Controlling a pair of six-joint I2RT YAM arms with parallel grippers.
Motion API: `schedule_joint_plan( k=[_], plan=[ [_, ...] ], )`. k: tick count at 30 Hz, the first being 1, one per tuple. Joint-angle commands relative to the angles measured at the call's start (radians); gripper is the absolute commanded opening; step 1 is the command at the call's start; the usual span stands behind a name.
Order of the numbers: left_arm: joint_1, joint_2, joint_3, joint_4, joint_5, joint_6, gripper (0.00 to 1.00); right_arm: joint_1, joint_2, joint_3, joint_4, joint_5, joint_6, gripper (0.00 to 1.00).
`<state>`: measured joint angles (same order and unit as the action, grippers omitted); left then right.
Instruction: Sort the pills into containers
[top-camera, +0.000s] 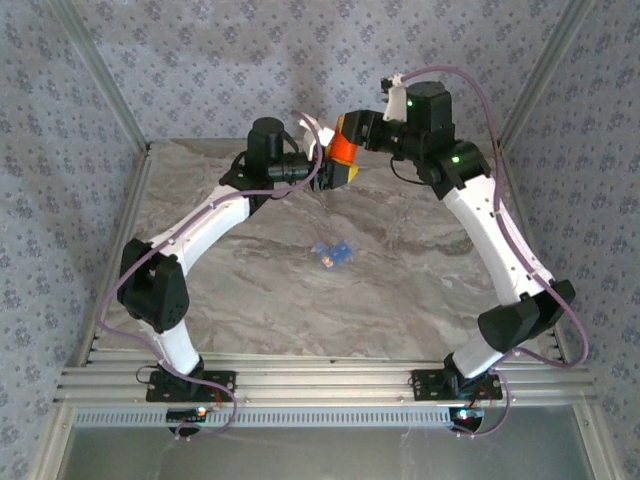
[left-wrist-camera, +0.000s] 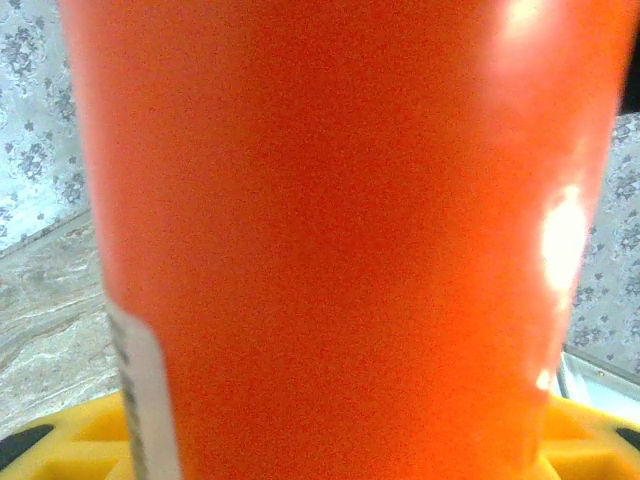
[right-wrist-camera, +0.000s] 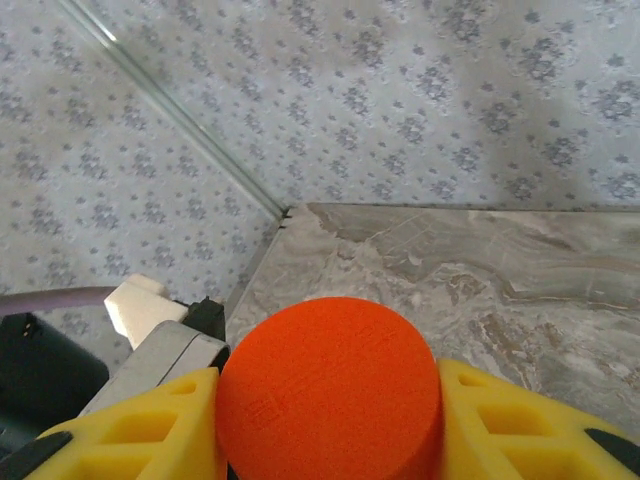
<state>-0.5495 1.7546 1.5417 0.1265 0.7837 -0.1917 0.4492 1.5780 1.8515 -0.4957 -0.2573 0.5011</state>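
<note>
Small translucent blue plastic pill box (top-camera: 333, 252) is sitting centre of the grey marbled table (top-camera: 200, 300)
Beyond it, left gripper (top-camera: 338, 170) is clamping the orange cylindrical plastic bottle (left-wrist-camera: 320, 240), right gripper (right-wrist-camera: 330, 435) is pinching its round orange cap (right-wrist-camera: 330, 370); if the tilted bottle pops open, pills could be spilling.

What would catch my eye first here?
The bright orange bottle, held between both arms at the table's far side: the left gripper clamps its body, the right gripper its orange cap. A small blue pill box lies mid-table.
</note>
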Motion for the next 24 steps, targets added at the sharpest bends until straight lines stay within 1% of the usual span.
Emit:
schedule_joint_plan(
  k=[1,4,5,8,9,12,14,16,20,22,24],
  plan=[
    [0.006,-0.033,0.003,0.111,-0.082,0.018,0.00,0.033,-0.002,-0.020,-0.044,0.059,0.104,0.43],
    [0.006,-0.035,-0.002,0.109,-0.080,0.020,0.00,0.008,0.012,0.025,-0.047,0.012,0.105,0.48],
    [0.006,-0.035,-0.003,0.109,-0.080,0.020,0.00,-0.011,0.015,0.042,-0.044,-0.017,0.109,0.53],
    [0.005,-0.034,-0.004,0.105,-0.074,0.021,0.00,-0.079,-0.009,0.041,0.025,-0.106,0.121,0.74],
    [0.005,-0.036,-0.004,0.105,-0.071,0.020,0.00,-0.103,-0.020,0.036,0.057,-0.144,0.120,0.79],
    [0.006,-0.034,0.002,0.102,-0.053,0.017,0.00,-0.155,-0.041,0.036,0.100,-0.218,0.114,0.88],
    [0.007,-0.032,0.008,0.098,-0.035,0.012,0.00,-0.181,-0.031,0.051,0.105,-0.288,0.094,0.91],
    [0.007,-0.026,0.021,0.088,-0.013,0.006,0.00,-0.201,0.001,0.088,0.083,-0.361,0.076,0.91],
    [0.008,-0.009,0.052,0.066,0.029,-0.007,0.00,-0.204,0.085,0.202,-0.003,-0.475,-0.004,0.92],
    [0.006,-0.003,0.063,0.057,0.040,-0.012,0.00,-0.194,0.125,0.253,-0.046,-0.517,-0.040,0.92],
    [0.007,-0.001,0.070,0.053,0.043,-0.012,0.00,-0.180,0.154,0.296,-0.098,-0.525,-0.081,0.92]
  ],
)
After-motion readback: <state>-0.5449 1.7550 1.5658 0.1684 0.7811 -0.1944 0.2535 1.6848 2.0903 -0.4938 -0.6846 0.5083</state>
